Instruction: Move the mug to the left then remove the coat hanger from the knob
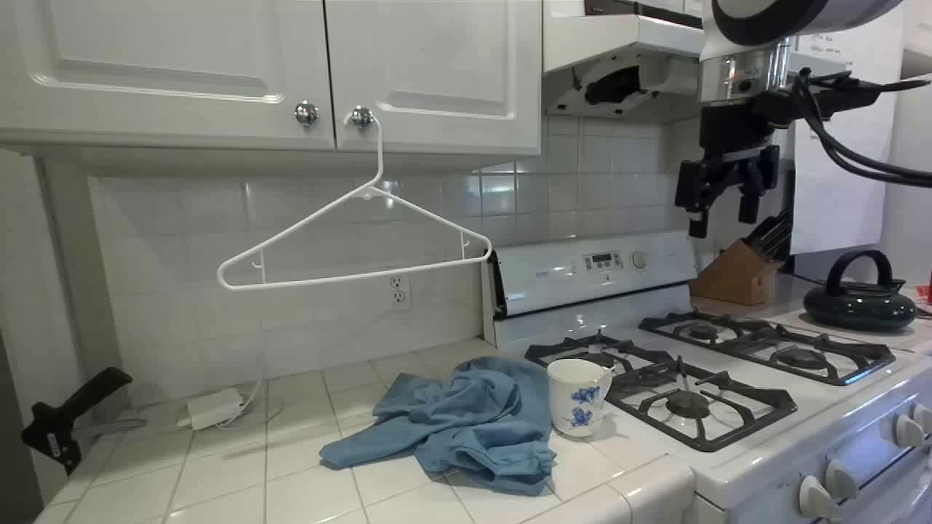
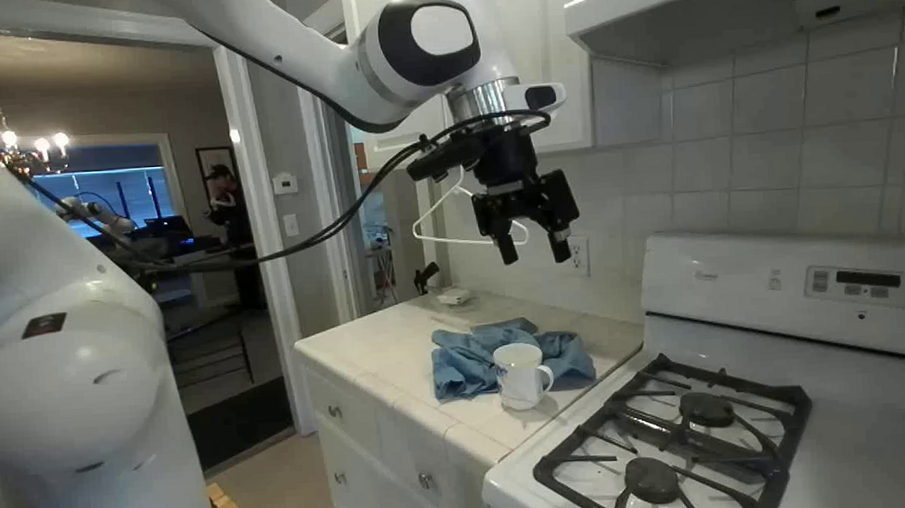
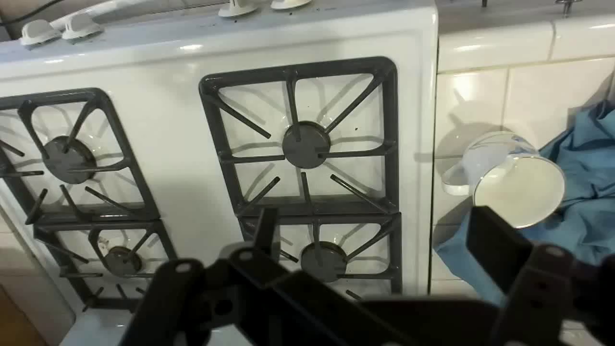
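In an exterior view: mug (image 1: 575, 400) is standing upright on the worktop (image 1: 298, 495), just beside the edge meeting the stove (image 1: 764, 466), nearer the front corner than the back. Cloth (image 1: 484, 426) is lying crumpled just beside it; a low leftward slide would probably be bunching cloth and tipping the mug. Hanger (image 1: 370, 192) is hanging from the knob (image 1: 362, 117), above the worktop towards its back edge; tugging without unhooking could be dragging the door (image 1: 451, 58).

In an exterior view: jaws are hanging well above the mug, parted, holding nothing. Handle (image 2: 550, 379) is pointing stovewards; clipping it on descent could be spinning the mug.

Wrist view: mug is showing beyond one finger (image 3: 497, 247), off-centre to the gap. Closing uncentred could be shoving it across that edge towards the grate (image 3: 391, 120).
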Controlling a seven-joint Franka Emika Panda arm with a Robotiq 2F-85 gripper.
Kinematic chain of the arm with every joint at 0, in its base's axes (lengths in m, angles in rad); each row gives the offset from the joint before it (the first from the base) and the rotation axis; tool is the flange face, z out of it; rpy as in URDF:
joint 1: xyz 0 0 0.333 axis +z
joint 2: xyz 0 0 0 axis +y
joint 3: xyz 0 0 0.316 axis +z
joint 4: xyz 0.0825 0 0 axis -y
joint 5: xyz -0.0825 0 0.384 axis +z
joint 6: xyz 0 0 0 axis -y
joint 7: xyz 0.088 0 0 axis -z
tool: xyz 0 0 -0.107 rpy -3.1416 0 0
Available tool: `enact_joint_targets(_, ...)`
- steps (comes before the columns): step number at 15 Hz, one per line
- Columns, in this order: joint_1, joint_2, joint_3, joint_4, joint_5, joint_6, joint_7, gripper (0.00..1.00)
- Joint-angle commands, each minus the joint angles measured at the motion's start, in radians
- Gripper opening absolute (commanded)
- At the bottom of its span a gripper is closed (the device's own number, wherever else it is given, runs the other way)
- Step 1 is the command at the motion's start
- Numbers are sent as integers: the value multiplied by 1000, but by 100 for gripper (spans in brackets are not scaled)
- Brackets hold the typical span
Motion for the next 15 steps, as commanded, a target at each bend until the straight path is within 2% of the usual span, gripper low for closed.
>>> enact_joint_targets(1,6,0,-5,2,-2,-3,2,100)
enact_joint_targets(5,6,0,-5,2,-2,-3,2,100)
enact_joint_targets(6,12,18,-17,7,-6,36,-33,100)
enact_joint_targets(11,88,169,-109,72,55,320,-330,100)
enact_joint_targets(13,140,222,-149,95,140,400,-469,100)
enact_joint_targets(15,203,256,-181,107,275,443,-626,100)
